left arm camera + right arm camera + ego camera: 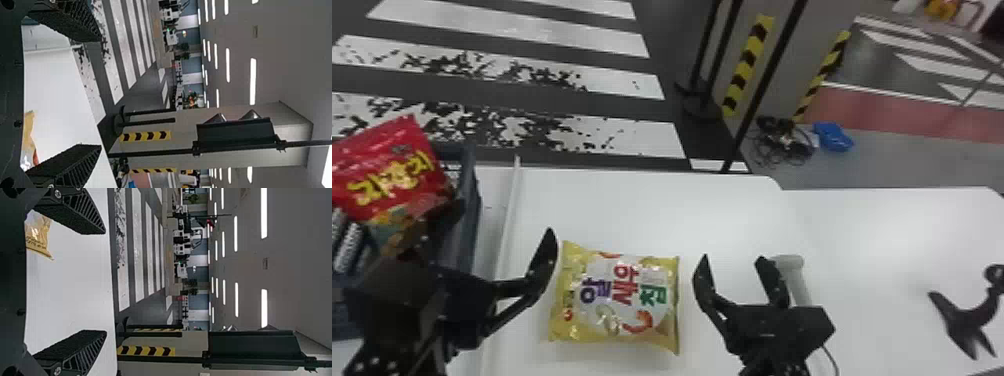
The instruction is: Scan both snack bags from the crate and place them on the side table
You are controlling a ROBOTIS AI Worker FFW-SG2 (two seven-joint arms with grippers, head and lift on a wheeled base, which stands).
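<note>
In the head view, my left gripper is open, one finger over the crate and the other near the yellow bag's left edge. My right gripper stands open right of that bag. The yellow snack bag lies flat on the white table between them. A red snack bag rests at the dark crate, its lower part behind the left gripper. Nothing is between the fingers of the left gripper or the right gripper in the wrist views. Parts of the yellow bag show in both.
A pale handheld scanner lies just behind the right gripper. Farther right on the white table is a black curved object with pointed ends. A raised strip runs between crate and yellow bag. Dark poles rise beyond the table's far edge.
</note>
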